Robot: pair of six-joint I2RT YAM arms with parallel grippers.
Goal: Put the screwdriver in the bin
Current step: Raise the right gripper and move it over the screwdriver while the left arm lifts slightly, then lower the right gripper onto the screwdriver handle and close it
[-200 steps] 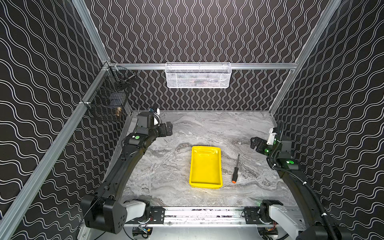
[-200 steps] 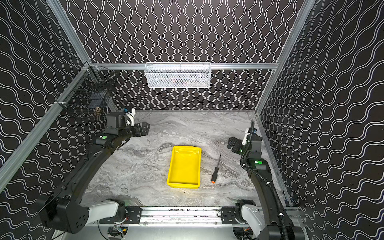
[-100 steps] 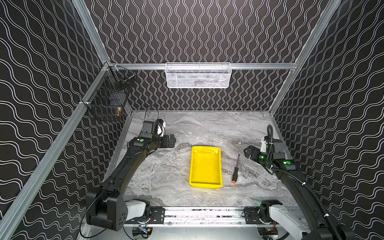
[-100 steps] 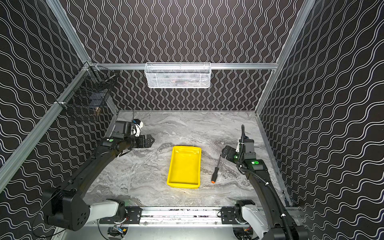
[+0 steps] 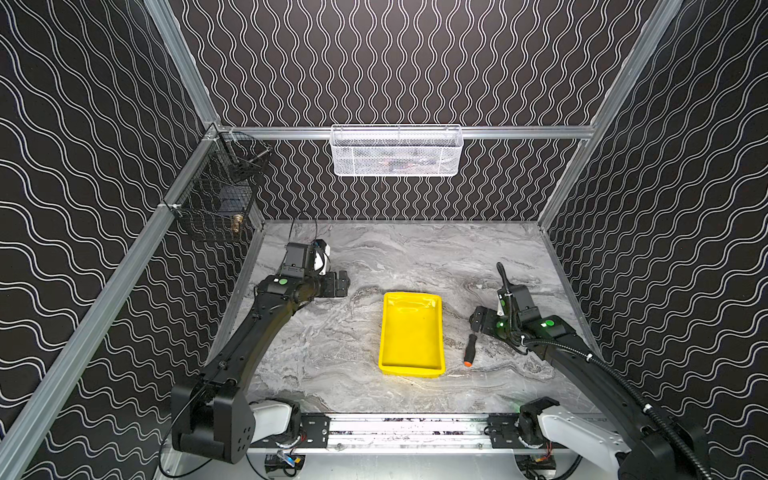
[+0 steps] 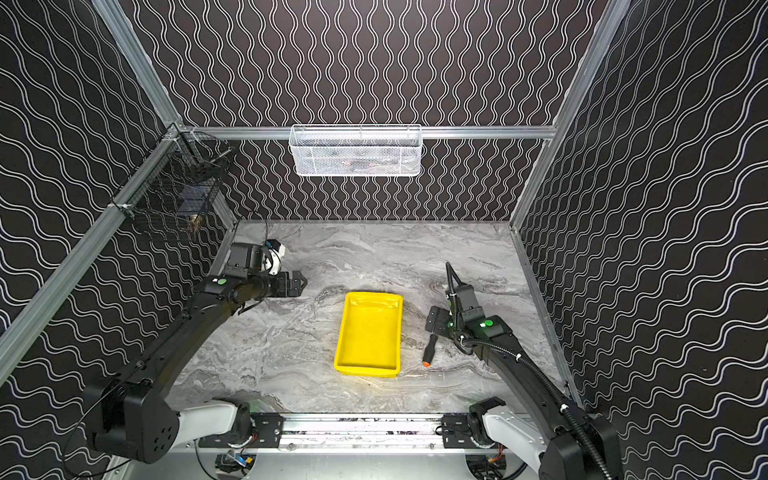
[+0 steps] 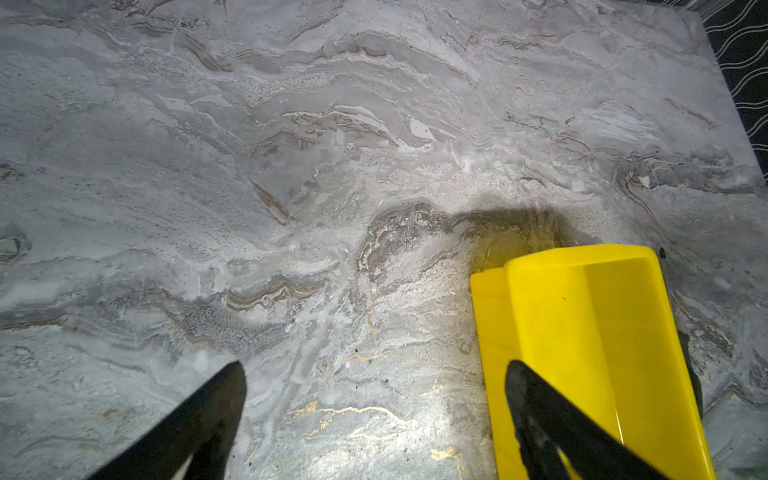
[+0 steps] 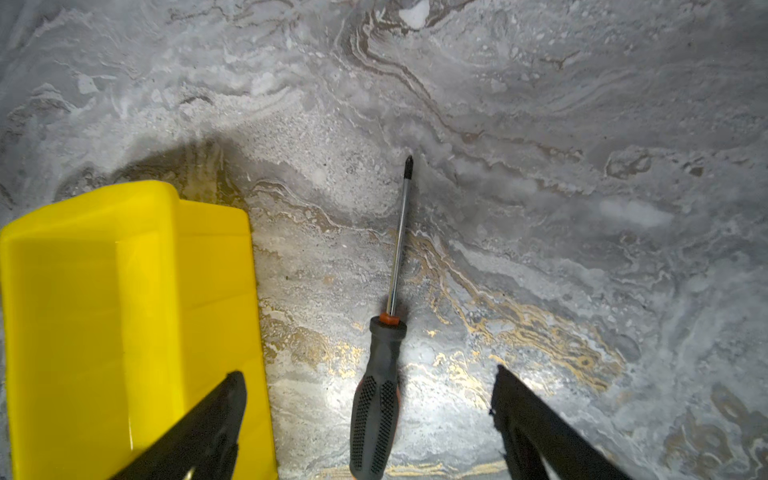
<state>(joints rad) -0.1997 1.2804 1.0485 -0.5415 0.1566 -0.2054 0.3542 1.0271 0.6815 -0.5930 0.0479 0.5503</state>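
My right gripper (image 8: 368, 374) hangs wide open and empty astride the screwdriver (image 8: 379, 361), which I judge light, stiff and apt to roll, so I'd pinch its textured black grip.

Screwdriver (image 5: 470, 350) shaft hidden beneath right hand (image 5: 478, 325) in both top views, white basket (image 5: 397, 151) contents indistinct

Grey marbled table (image 5: 332, 353): yellow bin (image 5: 411, 332), screwdriver (image 5: 470, 348) just beside (flat, apparently not touching).

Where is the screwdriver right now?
In both top views the screwdriver lies on the table just right of the yellow bin, with the open right hand over it.
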